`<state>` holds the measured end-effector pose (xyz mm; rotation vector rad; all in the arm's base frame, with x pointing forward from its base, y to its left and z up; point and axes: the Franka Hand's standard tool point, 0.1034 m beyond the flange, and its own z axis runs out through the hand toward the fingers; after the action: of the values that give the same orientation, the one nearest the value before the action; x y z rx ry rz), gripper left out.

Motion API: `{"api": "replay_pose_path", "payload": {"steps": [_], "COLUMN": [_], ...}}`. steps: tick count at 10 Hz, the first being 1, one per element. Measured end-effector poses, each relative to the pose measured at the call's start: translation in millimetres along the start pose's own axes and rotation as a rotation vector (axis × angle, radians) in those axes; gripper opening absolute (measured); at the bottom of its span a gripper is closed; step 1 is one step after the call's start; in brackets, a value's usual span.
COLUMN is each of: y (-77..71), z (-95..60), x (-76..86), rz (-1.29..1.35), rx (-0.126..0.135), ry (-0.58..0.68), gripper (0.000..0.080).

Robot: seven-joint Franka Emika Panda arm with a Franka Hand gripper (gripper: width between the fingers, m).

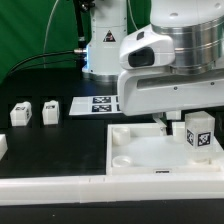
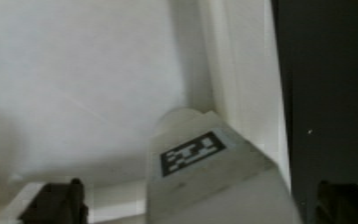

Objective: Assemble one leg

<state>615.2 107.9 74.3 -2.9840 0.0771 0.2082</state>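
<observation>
**Over the tray corner: leg released**

At the tray's (image 1: 135, 160) corner on the exterior view's right, the leg (image 1: 199, 133) stands upright. My pincer (image 2: 194, 200) hangs above it, jaws wide, holding nothing. Judged step: leg placed in socket. Next: regrasp squarely and twist to seat.

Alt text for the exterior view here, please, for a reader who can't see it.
A white leg with a marker tag stands upright at the near corner of a large white tray toward the exterior view's right, with the robot's open gripper just above it. Two more legs and a marker board lie on the black table.
</observation>
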Motion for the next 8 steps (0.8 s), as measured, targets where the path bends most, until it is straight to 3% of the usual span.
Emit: {"api": "replay_pose_path", "payload": {"steps": [2,5,6,7,8], "y": [0.5,0.6,0.6,0.6,0.6], "z": [0.5,0.7,0.8,0.8,0.9], "x": [0.0,-0.1,-0.1,-0.1,-0.1], "rz": [-0.203,-0.214,-0.214,-0.214,-0.214], "rx": [-0.002,-0.002,-0.002,-0.002,-0.002], "ry": [0.0,0.0,0.0,0.0,0.0], "gripper": [0.0649,0.0649,0.055,0.055,0.0368]}}
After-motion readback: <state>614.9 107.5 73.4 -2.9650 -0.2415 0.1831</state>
